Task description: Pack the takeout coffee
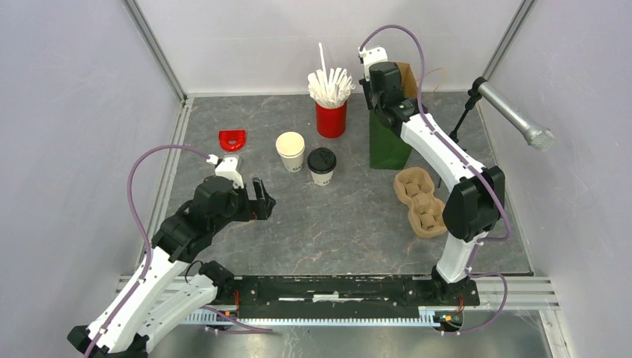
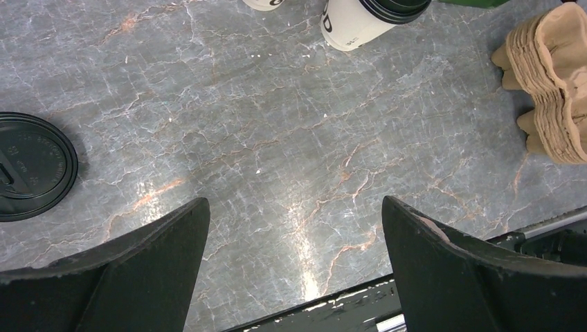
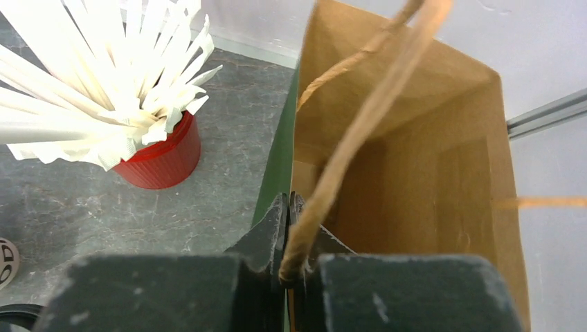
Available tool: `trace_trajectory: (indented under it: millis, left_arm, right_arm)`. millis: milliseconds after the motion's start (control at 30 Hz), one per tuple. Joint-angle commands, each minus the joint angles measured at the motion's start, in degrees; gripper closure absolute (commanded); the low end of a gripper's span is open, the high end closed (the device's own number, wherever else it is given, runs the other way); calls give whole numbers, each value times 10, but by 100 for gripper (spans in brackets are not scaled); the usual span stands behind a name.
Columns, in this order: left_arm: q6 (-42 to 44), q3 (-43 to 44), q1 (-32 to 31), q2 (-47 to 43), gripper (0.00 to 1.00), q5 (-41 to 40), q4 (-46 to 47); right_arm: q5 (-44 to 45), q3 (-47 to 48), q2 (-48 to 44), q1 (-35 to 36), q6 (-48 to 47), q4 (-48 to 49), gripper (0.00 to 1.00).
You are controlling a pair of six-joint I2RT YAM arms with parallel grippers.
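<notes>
The right gripper (image 3: 289, 207) is pinched shut on the paper bag (image 3: 415, 138) at its near rim, perhaps catching the twine handle (image 3: 360, 117) too; the left gripper (image 2: 294, 204) gapes wide, empty; the takeout coffee (image 1: 322, 165) stands lidded on the table (image 1: 335, 231), well apart from the bag; nothing is packed yet.

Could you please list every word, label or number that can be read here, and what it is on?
What looks like "D", one letter of cut-off dark print, on the takeout coffee.
Loose black lid: raised lettering, too faint to read.
Lidless cup: dark print, too small to read.
Paper bag: no text shows.
</notes>
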Motion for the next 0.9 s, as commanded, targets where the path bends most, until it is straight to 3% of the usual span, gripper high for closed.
trace_trajectory:
  millis: [0,467,633,733,867]
  left_arm:
    - [22,2,6,1,0,5,14]
    - [11,2,20,11,0,-9,9]
    - [-3,13,31,37,0,-14,5]
    - [-25,20,32,52,0,12,14]
    - [-66,35,32,75,0,49,29]
  right_arm:
    - [-27,37,-6,-5,-23,23,99]
    - [-29,38,-140,-6,-102,4,100]
    - [-131,-6,-226,-4,-123,-2,100]
    - [-214,-57,-288,3,-146,-13,100]
    - [-261,-131,-378,21,-176,-58,100]
